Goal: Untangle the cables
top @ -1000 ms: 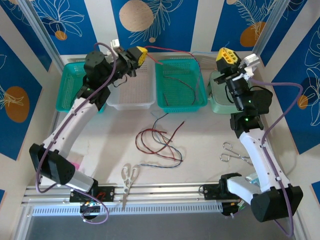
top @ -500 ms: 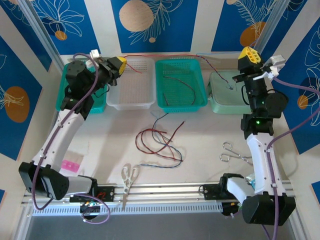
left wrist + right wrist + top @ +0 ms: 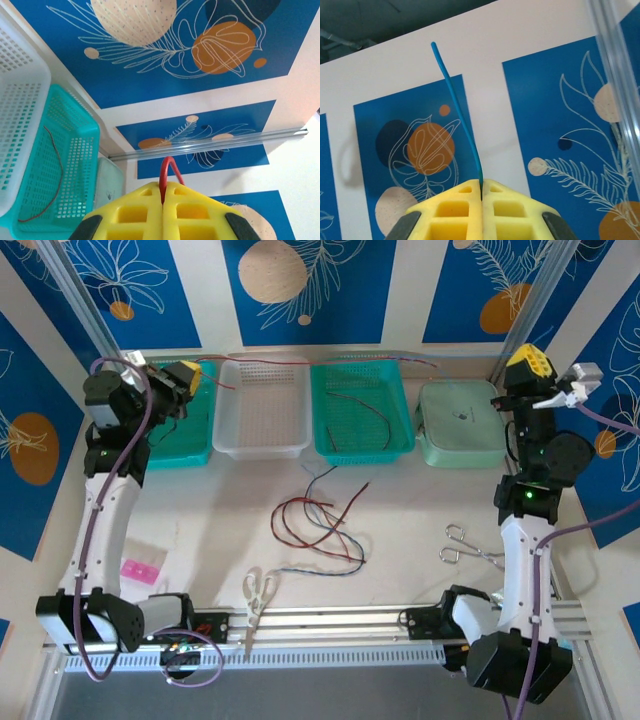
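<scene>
My left gripper (image 3: 188, 374) is raised over the far-left teal basket, shut on a red cable (image 3: 169, 170) that loops out of its yellow fingertips (image 3: 135, 212). That red cable (image 3: 290, 361) runs taut across the baskets toward the right. By the right wall my right gripper (image 3: 527, 359) is held high and is shut on a thin blue cable (image 3: 462, 120) sticking up from its tips. A loose tangle of red, black and blue-grey cables (image 3: 315, 525) lies mid-table. One more thin cable (image 3: 362, 406) rests in the middle teal basket (image 3: 400, 445).
A white basket (image 3: 262, 445) and a teal basket (image 3: 190, 452) stand at the back left, with a mint case (image 3: 460, 430) at the back right. White-handled scissors (image 3: 258, 592) and metal scissors (image 3: 468, 545) lie near the front. A pink item (image 3: 140, 570) sits at the left.
Both arms have swung outward, the left toward the left wall and the right toward the right wall. The cable between them has been drawn out long and taut over the baskets.
</scene>
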Controlling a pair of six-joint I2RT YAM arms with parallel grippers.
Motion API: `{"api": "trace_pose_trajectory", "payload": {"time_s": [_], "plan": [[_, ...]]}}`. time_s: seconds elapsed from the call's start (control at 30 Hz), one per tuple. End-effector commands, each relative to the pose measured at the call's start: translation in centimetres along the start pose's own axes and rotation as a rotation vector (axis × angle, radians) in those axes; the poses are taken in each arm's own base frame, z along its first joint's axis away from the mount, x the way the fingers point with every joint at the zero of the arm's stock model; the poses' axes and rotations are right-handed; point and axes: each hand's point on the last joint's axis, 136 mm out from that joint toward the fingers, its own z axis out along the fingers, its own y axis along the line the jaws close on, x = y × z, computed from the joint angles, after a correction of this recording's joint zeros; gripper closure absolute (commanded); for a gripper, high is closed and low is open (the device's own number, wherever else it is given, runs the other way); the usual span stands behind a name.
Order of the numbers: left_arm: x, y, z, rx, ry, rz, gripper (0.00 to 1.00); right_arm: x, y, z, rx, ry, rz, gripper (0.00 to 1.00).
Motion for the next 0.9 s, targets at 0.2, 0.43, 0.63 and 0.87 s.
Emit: {"api": "trace_pose_trajectory", "payload": {"time_s": [0.2, 0.43, 0.63, 0.87], "plan": [[-3.9, -1.3, -2.8, 0.07, -0.081, -0.009, 1.0, -1.5, -3.4, -1.8, 0.143, -0.033, 0.011, 1.0], [-6.2, -2.6, -3.9, 0.129, -0.105, -0.024, 1.0, -1.5, -4.6, -2.7, 0.194, -0.03, -0.012, 1.0], [-7.6, -3.2, -4.2, 0.138, -0.134, -0.019, 1.0, -1.3, -6.8, -4.0, 0.3, -0.044, 0.011, 1.0], [-9.2, -3.1, -5.4, 0.141, -0.205, -0.032, 1.0, -0.7, -7.6, -4.8, 0.333, -0.016, -0.004, 1.0]]}}
